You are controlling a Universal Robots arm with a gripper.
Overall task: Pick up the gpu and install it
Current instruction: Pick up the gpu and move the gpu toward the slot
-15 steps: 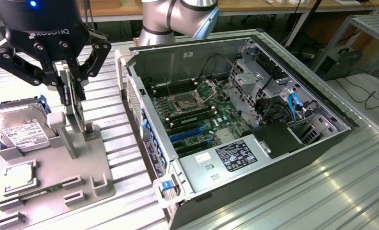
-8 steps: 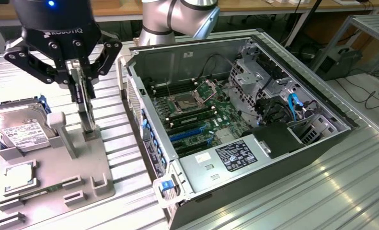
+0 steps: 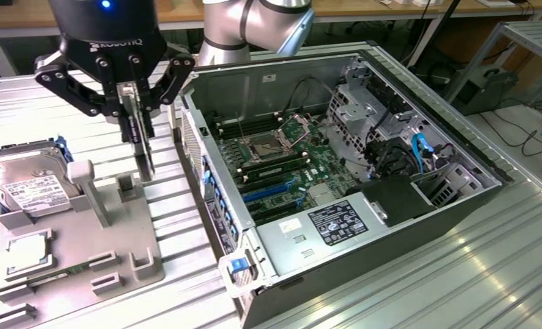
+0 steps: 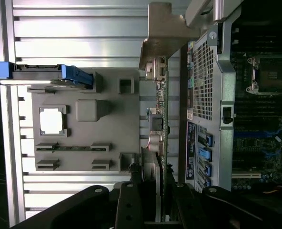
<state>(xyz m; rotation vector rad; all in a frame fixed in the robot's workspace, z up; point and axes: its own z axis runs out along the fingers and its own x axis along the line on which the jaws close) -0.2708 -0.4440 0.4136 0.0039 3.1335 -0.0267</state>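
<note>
Pick looks done: gripper (image 3: 131, 110) fingers pinched narrow on the gpu (image 3: 142, 147), which hangs edge-on straight below them, high above the gap between the grey fixture tray (image 3: 115, 247) and the PC case. Install not done: the blue expansion slots (image 3: 271, 190) in the open PC case (image 3: 289, 236) sit well to the fingers' side.

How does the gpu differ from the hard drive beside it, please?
The gpu is a thin dark card seen edge-on; the hard drive is a thicker silver box with a white label. The gpu is gripped between the fingers; the hard drive rests untouched in the grey holder. Both are outside the computer case, on the exterior view's left.
</note>
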